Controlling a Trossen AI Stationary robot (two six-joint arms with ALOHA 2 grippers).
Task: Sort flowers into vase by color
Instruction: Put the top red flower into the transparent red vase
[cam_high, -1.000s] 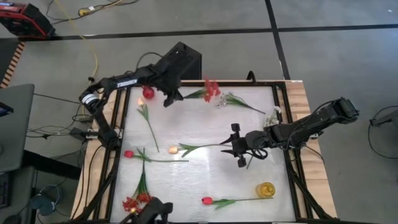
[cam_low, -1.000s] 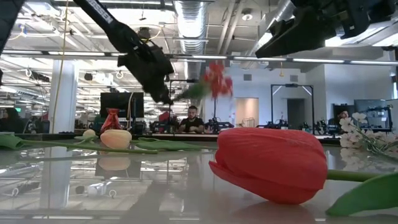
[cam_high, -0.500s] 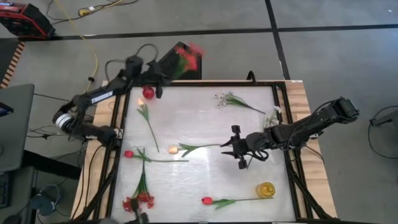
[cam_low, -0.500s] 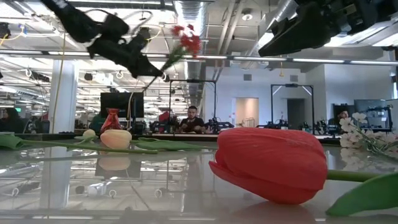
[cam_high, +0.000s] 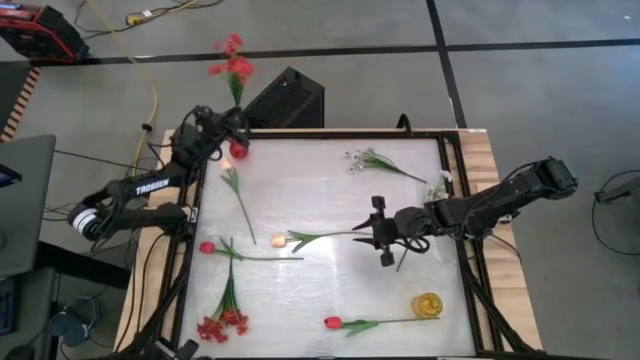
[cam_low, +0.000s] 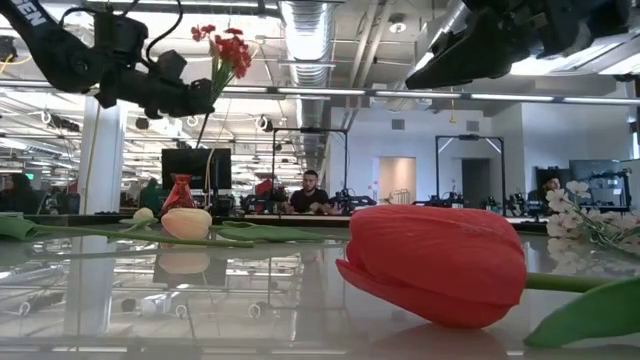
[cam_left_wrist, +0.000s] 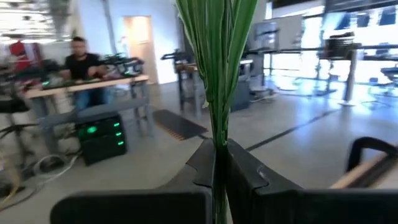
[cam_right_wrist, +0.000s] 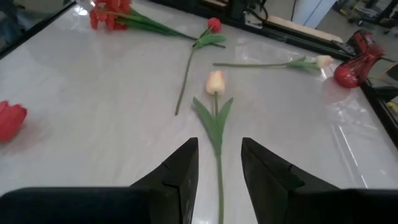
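Careful: your left gripper (cam_high: 222, 133), clamped on the red clustered flower's (cam_high: 231, 66) thin green stem above the small red vase (cam_high: 238, 149), may miss its narrow mouth; the right gripper (cam_high: 381, 241) hangs part open and empty, well above the pale orange tulip's (cam_high: 279, 241) stem.

L end effector (cam_left_wrist: 219, 177) pinching green stem (cam_left_wrist: 217, 74).

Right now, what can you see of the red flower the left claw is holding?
The red clustered-bloom artificial flower has several small red blossoms atop a thin green stem with narrow leaves. The left claw is shut on that stem, holding it upright in the air, blooms uppermost. It hangs above the small red vase at the table's far left corner, touching only the claw.
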